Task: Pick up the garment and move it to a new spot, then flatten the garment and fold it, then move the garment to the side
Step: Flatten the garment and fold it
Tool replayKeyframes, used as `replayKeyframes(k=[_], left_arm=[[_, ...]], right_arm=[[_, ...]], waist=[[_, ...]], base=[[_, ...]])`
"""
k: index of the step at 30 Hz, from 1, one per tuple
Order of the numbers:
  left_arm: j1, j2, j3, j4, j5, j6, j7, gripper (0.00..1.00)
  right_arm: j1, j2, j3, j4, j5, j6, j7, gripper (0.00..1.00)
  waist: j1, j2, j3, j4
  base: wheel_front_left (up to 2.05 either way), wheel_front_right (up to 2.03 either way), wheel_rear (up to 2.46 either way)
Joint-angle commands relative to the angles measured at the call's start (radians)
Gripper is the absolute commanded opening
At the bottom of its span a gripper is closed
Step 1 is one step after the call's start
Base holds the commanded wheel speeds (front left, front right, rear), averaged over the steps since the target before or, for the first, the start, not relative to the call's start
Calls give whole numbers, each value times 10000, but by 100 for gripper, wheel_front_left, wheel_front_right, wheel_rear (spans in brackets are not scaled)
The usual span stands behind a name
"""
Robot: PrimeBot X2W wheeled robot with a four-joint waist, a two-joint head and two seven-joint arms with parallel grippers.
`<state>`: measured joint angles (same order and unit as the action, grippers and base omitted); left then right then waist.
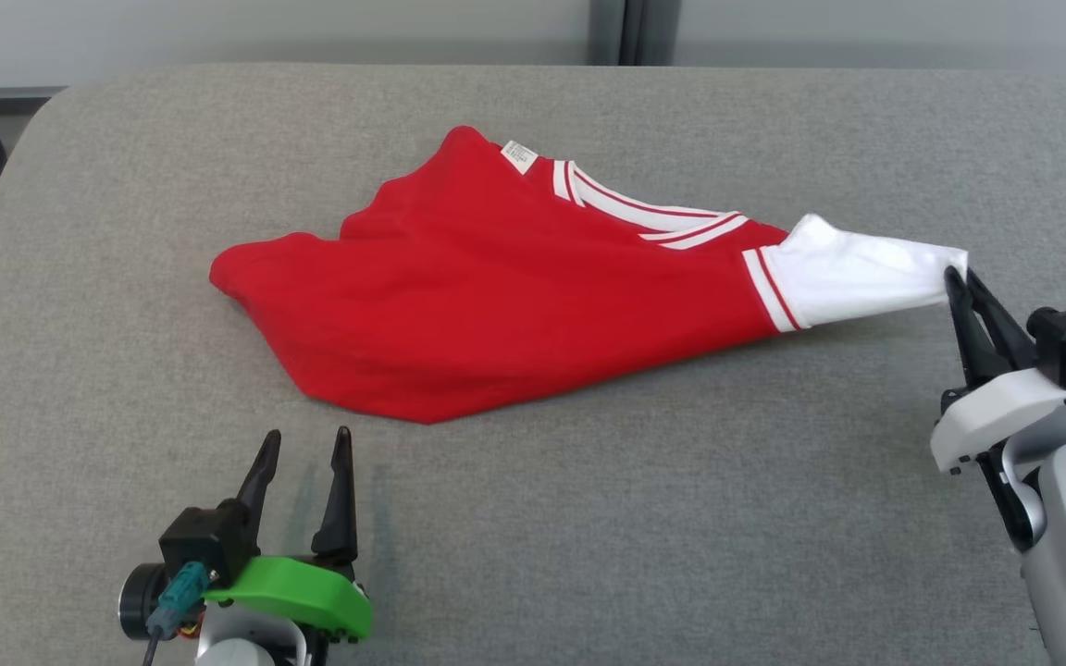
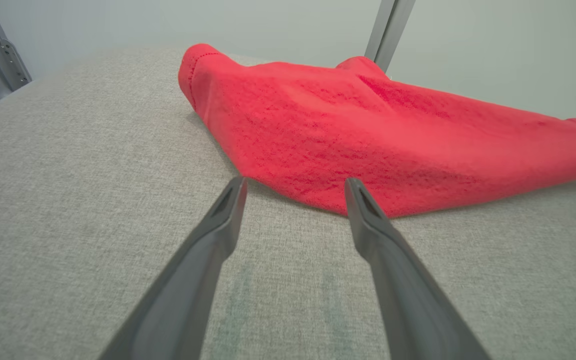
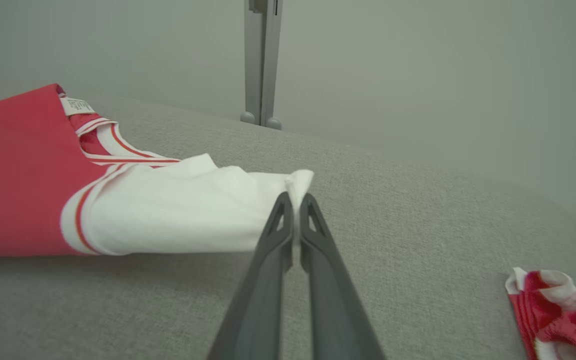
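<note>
right end effector (image 1: 960,275) grips garment (image 1: 496,305) by sleeve; left end effector (image 1: 307,433) spread wide, empty.

I can't read the label (image 1: 519,155) at the collar of the shirt (image 1: 496,296): its print is too small in the head view and blurred in the right wrist view. The shirt's lower layers lie hidden under the top one. The right wrist view cuts the shirt off at its left edge. The tip of the white sleeve (image 1: 852,273) is hidden between the closed fingers of the right gripper (image 1: 960,275). Far right on the tabletop (image 1: 588,518), a red-and-white cloth (image 3: 558,310) is cut off by the picture's corner; I can't tell what it is.
</note>
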<state>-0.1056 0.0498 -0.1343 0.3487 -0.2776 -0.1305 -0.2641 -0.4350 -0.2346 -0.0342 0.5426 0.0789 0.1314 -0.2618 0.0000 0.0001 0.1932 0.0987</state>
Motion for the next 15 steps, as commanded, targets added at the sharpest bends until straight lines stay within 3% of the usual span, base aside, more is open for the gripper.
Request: replayKeyframes(k=[1,5,6,7,8,15], left_arm=[[-144,27,10,-50,132,-7,2,100],[-212,29,-33,-45,117,-7,2,100],[-206,29,-55,-42,101,-7,2,100],[-198,29,-75,-48,83,-7,2,100],[-189,27,-106,-58,60,-7,0,100],[-39,27,-86,-63,33,-7,1,100]], right_arm=[[236,31,-247,-206,-142,-16,-42,0],[425,320,-569,-690,-466,-16,-44,0],[464,390,-636,-584,-488,-16,-42,18],[495,441,-694,-429,-551,-16,-42,53],[461,445,-761,-352,-633,-16,-42,100],[742,913,-1189,-395,-1257,-16,-44,100]], waist=[[0,-1,37,-101],[0,-1,-3,-263],[0,-1,-18,-283],[0,-1,-37,-301],[0,-1,-59,-312],[0,-1,-123,-355]], base=[[0,0,0],[0,0,0],[0,0,0],[0,0,0],[0,0,0],[0,0,0]])
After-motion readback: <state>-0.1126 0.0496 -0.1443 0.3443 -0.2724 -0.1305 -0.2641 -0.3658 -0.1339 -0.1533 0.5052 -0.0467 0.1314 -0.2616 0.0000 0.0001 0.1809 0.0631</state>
